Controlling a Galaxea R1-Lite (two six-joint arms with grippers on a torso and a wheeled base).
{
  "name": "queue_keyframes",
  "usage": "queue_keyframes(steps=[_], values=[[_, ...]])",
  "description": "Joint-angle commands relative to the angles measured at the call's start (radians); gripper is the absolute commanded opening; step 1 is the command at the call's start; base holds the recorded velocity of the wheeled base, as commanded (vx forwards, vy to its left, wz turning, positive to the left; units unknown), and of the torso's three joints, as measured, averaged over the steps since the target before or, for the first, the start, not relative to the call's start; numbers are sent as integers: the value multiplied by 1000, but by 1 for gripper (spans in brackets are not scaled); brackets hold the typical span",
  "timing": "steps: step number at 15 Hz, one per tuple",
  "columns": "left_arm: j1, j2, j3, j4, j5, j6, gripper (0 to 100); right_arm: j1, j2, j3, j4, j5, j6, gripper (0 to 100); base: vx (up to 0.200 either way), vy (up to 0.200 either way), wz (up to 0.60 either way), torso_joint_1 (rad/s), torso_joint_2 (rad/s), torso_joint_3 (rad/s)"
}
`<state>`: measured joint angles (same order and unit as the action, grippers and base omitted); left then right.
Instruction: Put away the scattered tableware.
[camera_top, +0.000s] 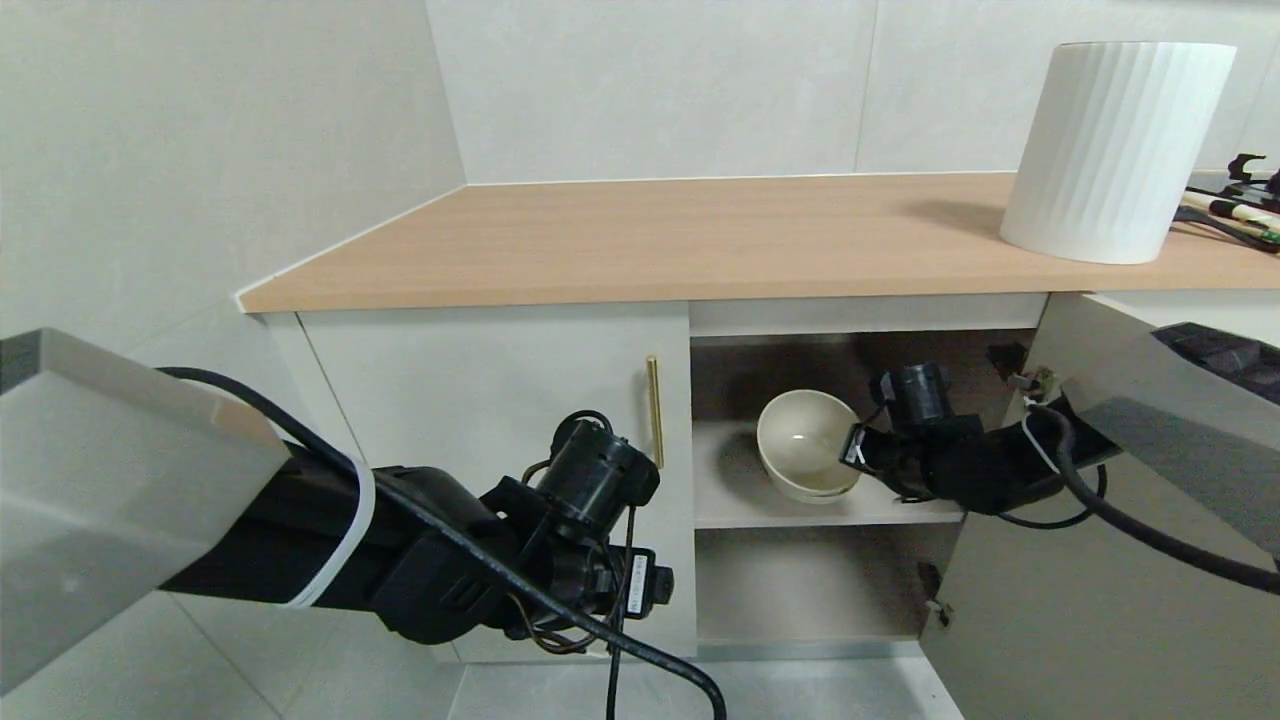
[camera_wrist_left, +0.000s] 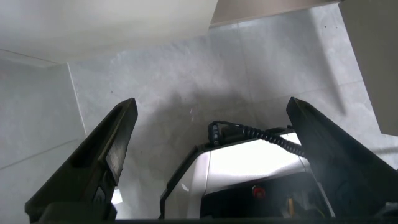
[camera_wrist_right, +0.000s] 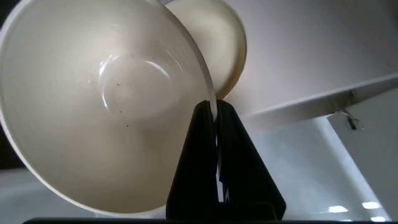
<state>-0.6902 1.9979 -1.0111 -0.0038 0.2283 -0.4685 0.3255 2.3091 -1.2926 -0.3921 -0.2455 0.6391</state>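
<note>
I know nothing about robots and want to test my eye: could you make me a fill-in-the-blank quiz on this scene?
The right gripper holds the cream bowl by its ____.
The bowl is inside the ____, over its shelf.
The fingers of the left gripper are ____.
The white ribbed container stands on the ____.
Missing: rim; cabinet; open; countertop.

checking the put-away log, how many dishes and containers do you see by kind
cream round bowl: 2 (one held tilted in the right gripper, the other resting on the cabinet shelf)
white ribbed cylindrical container: 1 (on the wooden countertop)
total: 3
</note>
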Motion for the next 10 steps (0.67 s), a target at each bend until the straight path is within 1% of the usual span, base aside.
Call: queue_keyframes(steps=[1,9,10], values=[[0,1,0,-1,0,-1,100,-13,61,-48,-1,-15,17,0,0,0,0,0,0,0],[1,7,0,-1,0,-1,100,-40,116,-120,1,-41,22,0,0,0,0,0,0,0],[1,9,0,-1,0,-1,100,-42,136,-145,2,-43,22,0,0,0,0,0,0,0]])
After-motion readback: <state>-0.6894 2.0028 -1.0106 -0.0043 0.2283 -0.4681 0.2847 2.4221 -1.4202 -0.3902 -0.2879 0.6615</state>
